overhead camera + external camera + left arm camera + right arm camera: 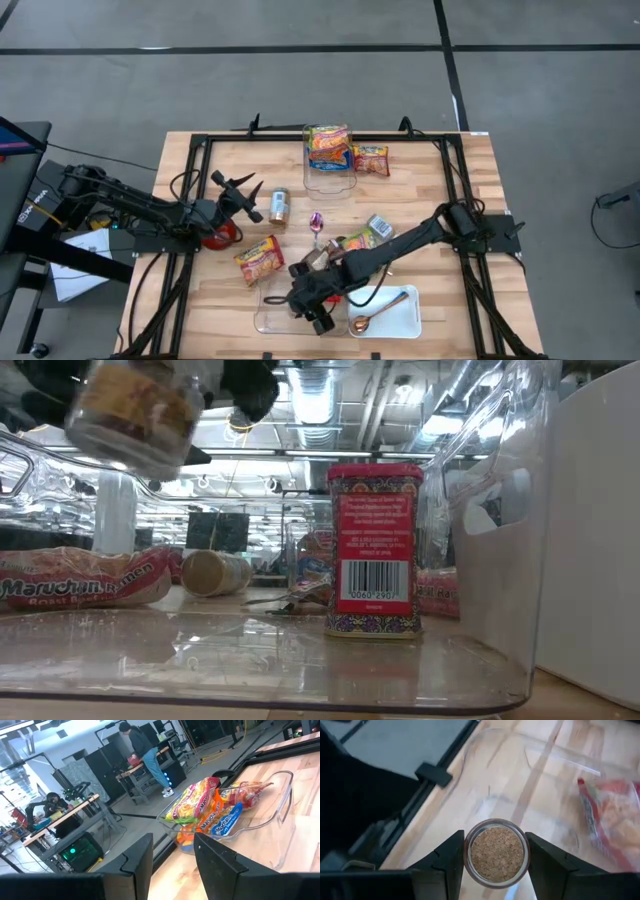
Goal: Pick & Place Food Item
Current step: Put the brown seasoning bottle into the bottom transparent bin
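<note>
My right gripper [312,298] is shut on a small clear jar of brown granules [496,852], held over the clear container [268,318] at the table's near edge. In the low view the jar [132,412] hangs high above the container's floor. A red tin [374,550] stands upright on that floor. My left gripper [244,196] is open and empty at the left, next to a lying can [279,205]. My right gripper pinches the jar's round wall [470,851] between its two fingers, one finger [447,862] on each side. The wrist view looks along the jar at one round end. The jar is lifted clear and tilted in the low view.
A ramen packet [260,258] lies left of the right gripper. A far clear bin [328,178] holds snack packets; another packet [371,160] lies beside it. A white tray [400,318] with a spoon is at the near right. A purple spoon [316,221] lies mid-table.
</note>
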Available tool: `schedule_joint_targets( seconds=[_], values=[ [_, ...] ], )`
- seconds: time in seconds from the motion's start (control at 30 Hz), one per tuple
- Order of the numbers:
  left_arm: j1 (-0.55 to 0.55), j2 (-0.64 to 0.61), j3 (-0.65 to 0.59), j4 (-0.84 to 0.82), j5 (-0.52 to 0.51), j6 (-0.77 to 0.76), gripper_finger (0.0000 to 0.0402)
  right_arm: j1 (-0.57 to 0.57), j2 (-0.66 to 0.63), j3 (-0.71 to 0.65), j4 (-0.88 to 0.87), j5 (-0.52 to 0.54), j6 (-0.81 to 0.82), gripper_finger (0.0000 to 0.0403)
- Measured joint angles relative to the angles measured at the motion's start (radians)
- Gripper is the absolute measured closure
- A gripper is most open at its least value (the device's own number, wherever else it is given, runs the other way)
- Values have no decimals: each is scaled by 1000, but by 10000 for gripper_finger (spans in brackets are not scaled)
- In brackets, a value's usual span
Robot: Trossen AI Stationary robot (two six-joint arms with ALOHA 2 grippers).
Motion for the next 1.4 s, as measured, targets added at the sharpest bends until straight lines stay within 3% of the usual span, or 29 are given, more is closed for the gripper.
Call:
schedule_joint_targets(
  seconds=[0.37, 1.4],
  values=[
    [-5, 0, 0, -9, 8, -18, 265, 16, 81, 80, -27, 19, 16, 236],
    [-5, 0, 0, -8, 11, -20, 265, 5, 79, 83, -43, 54, -9, 236]
  ],
)
